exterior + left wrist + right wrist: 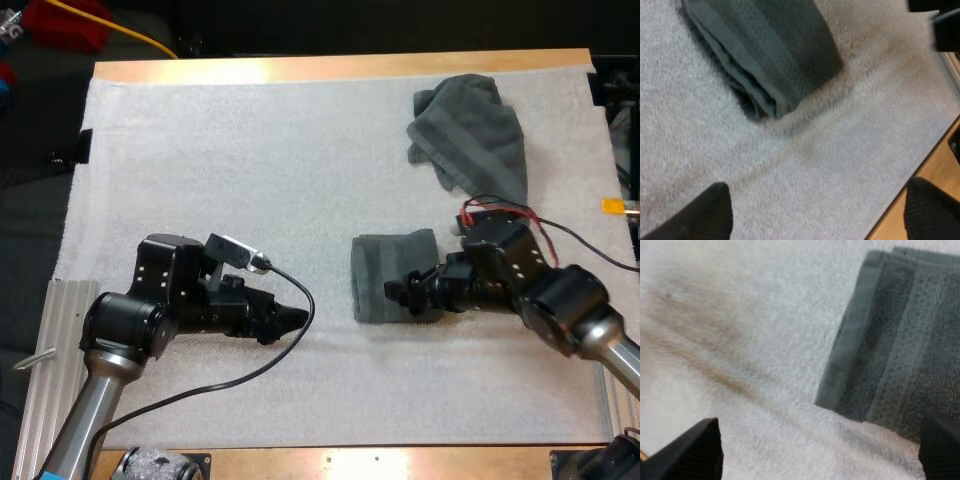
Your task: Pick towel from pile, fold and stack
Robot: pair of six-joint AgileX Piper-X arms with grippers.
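Robotics lab; white mat (250,150), wooden table (330,68)

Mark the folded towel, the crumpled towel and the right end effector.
folded towel (385,262), high view, middle of its bare top face.
crumpled towel (470,135), high view, centre of the heap.
right end effector (404,293), high view, midway between its fingertips, at the folded towel.

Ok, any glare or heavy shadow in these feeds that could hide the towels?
High view: glare on the wooden table's far edge, crumpled dark grey-green towel evenly lit; left wrist view: dark shadow under the folded dark grey-green towel's edge; right wrist view: a dim brownish band across the white mat.
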